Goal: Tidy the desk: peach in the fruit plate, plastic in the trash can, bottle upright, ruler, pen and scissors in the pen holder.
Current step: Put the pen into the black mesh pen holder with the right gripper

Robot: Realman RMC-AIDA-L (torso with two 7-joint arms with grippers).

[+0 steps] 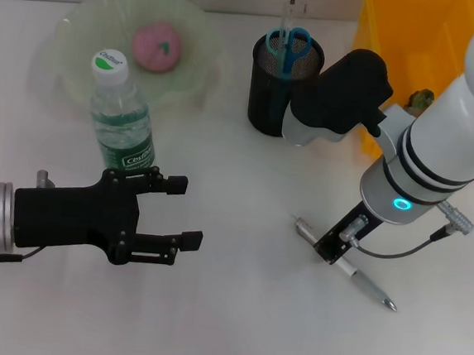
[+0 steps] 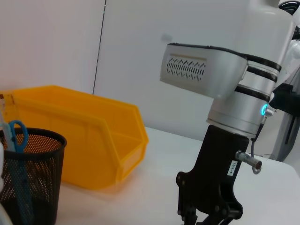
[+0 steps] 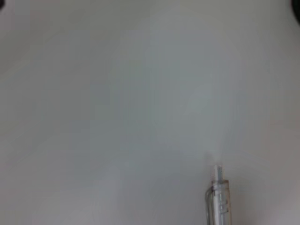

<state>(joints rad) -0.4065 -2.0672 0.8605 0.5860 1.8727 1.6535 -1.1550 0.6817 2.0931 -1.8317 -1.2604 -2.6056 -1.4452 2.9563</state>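
Right end effector (image 1: 336, 246) is down over the pen (image 1: 368, 287) on the white bench (image 1: 234, 310), covering the pen's middle; its fingers are nearly shut. Pen ends stick out either side of it. Right wrist view catches only the pen's clear push-button end. Left end effector (image 1: 180, 212) hovers with fingers apart, holding nothing, just below the upright bottle (image 1: 121, 122). Past the bottle, peach (image 1: 157, 46) sits in the fruit plate (image 1: 196, 33). Pen holder (image 1: 265, 97) right of the bottle holds blue scissors (image 1: 287, 47) and a clear ruler (image 1: 290, 12). Yellow bin (image 1: 398, 42) beside the pen holder is mostly hidden by the right arm.
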